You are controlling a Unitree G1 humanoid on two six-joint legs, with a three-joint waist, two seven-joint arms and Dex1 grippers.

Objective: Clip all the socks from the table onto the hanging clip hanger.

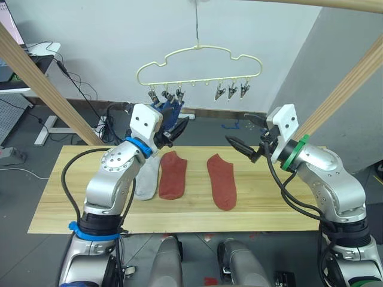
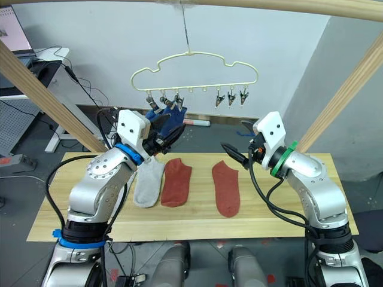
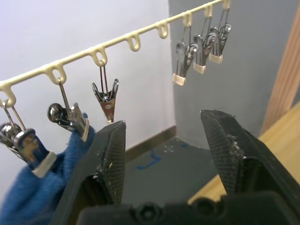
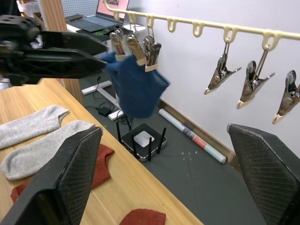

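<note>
Worktop (image 1: 251, 215) carries two rust red socks (image 2: 226, 188) and grey socks (image 2: 148, 182). Left hand (image 1: 179, 127) is held part open and right hand (image 1: 242, 133) wide open, both empty. Blue socks (image 4: 138, 86) are clipped on the clip hanger (image 1: 197, 66); a bump could swing it.

Both arms were raised in front of the robot with elbows bent and forearms angled upward and inward. The left arm, marked by a blue band at the wrist, carried the left gripper (image 1: 178, 129) high and forward; its two black fingers (image 3: 108, 161) stood apart, jaws parted and empty. The right arm, marked by a green band at the wrist, held the right gripper (image 1: 242, 133) at a similar height, pointing toward the left arm. Its fingers (image 4: 65, 173) were spread wide, jaws parted with nothing between them. The two grippers were well apart from each other.
</note>
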